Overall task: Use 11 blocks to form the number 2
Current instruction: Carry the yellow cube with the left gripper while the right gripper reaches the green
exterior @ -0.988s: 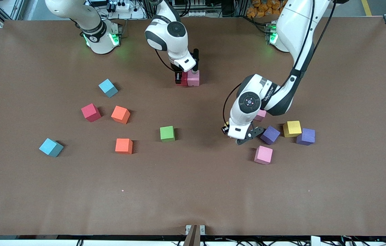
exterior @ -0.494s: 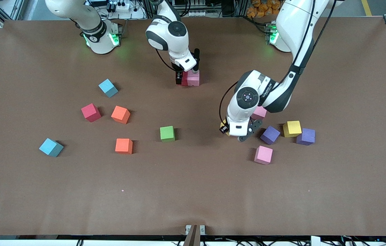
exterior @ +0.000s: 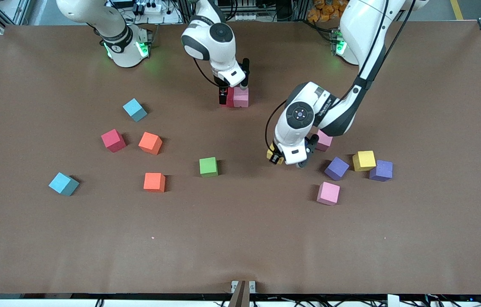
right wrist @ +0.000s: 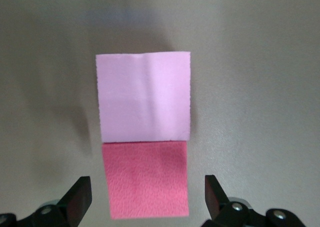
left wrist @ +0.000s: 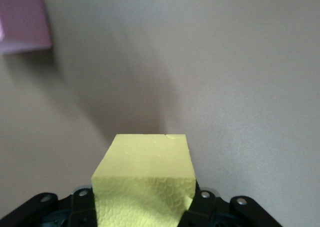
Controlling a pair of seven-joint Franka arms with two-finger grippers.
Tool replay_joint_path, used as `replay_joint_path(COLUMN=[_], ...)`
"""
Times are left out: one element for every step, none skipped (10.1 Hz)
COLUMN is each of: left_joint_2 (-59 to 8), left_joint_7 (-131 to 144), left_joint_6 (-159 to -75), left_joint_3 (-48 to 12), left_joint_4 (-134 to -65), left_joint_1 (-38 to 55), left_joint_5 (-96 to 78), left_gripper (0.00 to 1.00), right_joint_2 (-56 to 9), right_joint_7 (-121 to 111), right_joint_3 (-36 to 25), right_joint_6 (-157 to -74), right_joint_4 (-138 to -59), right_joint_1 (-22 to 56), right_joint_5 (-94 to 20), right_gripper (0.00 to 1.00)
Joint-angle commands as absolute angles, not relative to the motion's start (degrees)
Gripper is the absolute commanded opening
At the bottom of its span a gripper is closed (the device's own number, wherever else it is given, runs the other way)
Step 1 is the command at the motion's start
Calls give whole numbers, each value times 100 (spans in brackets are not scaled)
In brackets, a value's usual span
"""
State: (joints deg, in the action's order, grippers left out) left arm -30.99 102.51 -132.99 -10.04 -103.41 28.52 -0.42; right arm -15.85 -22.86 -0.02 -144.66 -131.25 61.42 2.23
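Risk lies mostly with the carried block. The left gripper (exterior: 288, 158) has its jaws pinching a yellow block (left wrist: 144, 179) in the air over bare counter (exterior: 240, 238) between the green block (exterior: 208, 166) and a purple block (exterior: 336, 168); a shallow hold could let it twist or drop. The right gripper (exterior: 232, 89), jaws spread wide, stands over a red block (right wrist: 146, 179) touching a pink block (right wrist: 145, 97) near the counter's edge by the bases, the digit's only laid cubes. Rising crookedly, a jaw could nudge that pair apart. Other blocks lie scattered mid-counter, so the 2 is barely begun.
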Motion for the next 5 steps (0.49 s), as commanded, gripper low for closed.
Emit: replay_joint_path(left_joint_2=[-2927, -2883, -2752, -2725, -2725], left_joint_7=[11080, 11344, 11512, 11844, 12370], left_joint_6=[-13245, -13245, -13254, -13289, -13385], left_joint_3=[-1221, -1265, -1353, -1606, -1739], left_joint_4=[-10520, -10625, -10800, -10924, -11021], left_joint_1=[2760, 2751, 2707, 2568, 2549], left_joint_5=[-44, -44, -53, -53, -53], left_gripper=[0, 0, 0, 0, 0], right_joint_2=[-1126, -1012, -863, -748, -721], right_joint_7=[-1989, -1760, -1740, -1732, -1731], right_joint_3=[0, -9, -52, -53, -61], right_joint_6=[-14090, -13915, -13739, -13459, -13021], right_joint_4=[-13210, -13193, -13149, -13009, -12738], right_joint_1=[6205, 6205, 6066, 5734, 5400], right_joint_5=[97, -164, -419, -500, -510], right_gripper=[100, 100, 100, 100, 100])
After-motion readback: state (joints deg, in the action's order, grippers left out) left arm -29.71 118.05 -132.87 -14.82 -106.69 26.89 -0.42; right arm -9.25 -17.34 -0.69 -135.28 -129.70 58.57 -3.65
